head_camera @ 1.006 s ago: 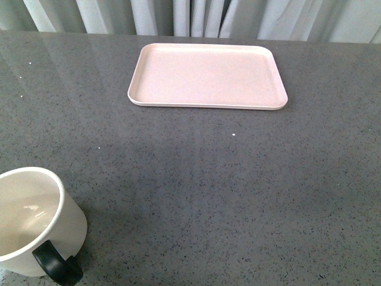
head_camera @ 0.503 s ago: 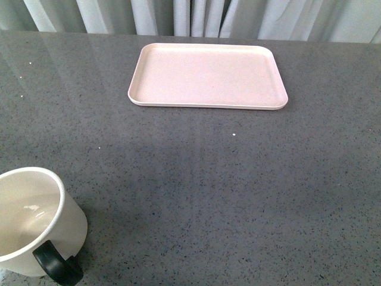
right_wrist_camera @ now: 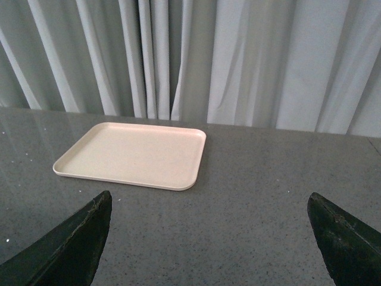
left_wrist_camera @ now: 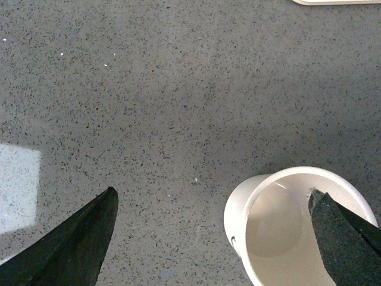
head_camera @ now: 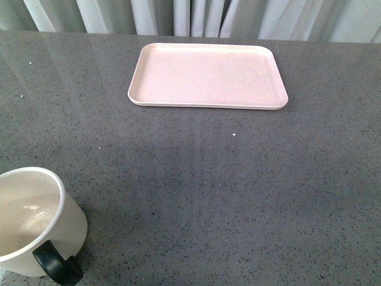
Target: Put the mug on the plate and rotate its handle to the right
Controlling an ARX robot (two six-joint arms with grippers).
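The white mug stands upright at the near left of the grey table, its black handle turned toward the front edge. The pale pink plate lies empty at the far middle. Neither arm shows in the front view. In the left wrist view my left gripper hangs open above the table; one fingertip overlaps the mug rim, the other is well off to its side. My right gripper is open over bare table, with the plate some way ahead.
Grey-white curtains hang behind the table's far edge. Speckled grey tabletop stretches between mug and plate. A bright light patch lies on the table in the left wrist view.
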